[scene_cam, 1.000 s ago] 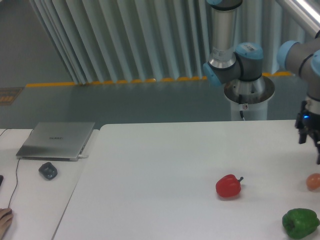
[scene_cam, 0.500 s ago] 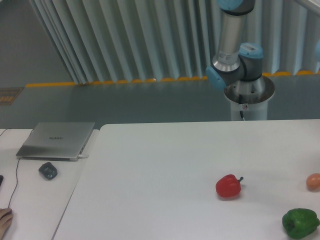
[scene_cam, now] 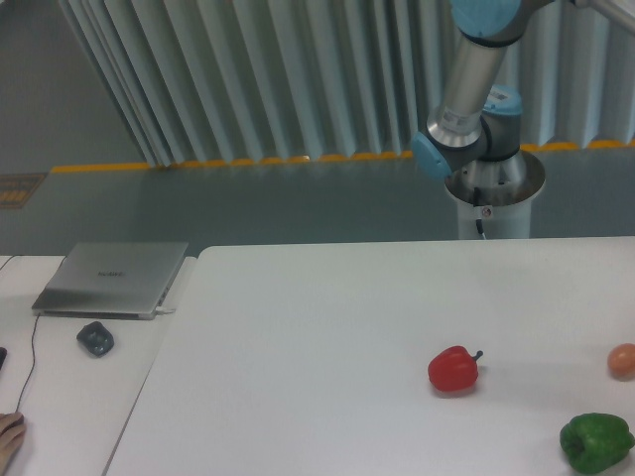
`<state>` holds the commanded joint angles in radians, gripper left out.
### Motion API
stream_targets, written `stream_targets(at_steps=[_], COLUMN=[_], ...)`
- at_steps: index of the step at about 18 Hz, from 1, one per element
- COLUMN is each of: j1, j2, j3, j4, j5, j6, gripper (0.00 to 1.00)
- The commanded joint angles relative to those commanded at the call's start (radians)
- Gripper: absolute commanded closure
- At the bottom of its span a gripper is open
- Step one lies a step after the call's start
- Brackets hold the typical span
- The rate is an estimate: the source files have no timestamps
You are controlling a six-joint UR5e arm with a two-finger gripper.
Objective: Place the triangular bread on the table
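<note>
Neither the bread nor the gripper is in view, so the gripper's state cannot be told; over the table (scene_cam: 327, 327), bread is probably light and crushable, best held gently across its thick sides.

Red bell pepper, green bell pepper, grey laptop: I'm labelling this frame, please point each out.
red bell pepper (scene_cam: 453, 369), fixed camera, body centre
green bell pepper (scene_cam: 595, 441), fixed camera, body centre
grey laptop (scene_cam: 112, 278), fixed camera, closed lid

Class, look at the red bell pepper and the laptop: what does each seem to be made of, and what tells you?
Red bell pepper: smooth, faintly shiny skin; could be real or plastic. Laptop: matte silver-grey lid, probably brushed metal, going by its even dull sheen.
</note>
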<state>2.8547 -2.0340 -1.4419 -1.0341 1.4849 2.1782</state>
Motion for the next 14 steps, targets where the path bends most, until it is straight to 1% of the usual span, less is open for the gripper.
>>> stream_targets(at_steps=[1,2,3,7,14], j1=[0.000,-0.002,-0.002,-0.006,-0.008], j2=[-0.011,-0.021,-0.034,-0.045,-0.048], j3=[-0.002,0.000,0.000,0.000,0.000], j4=[0.023,0.037,0.046,0.059,0.062], j5=[0.002,0.002,0.002,0.002,0.002], j6=[0.002,0.000,0.000,-0.001,-0.002], gripper=[0.00,0.02,0.14,0.14,0.14])
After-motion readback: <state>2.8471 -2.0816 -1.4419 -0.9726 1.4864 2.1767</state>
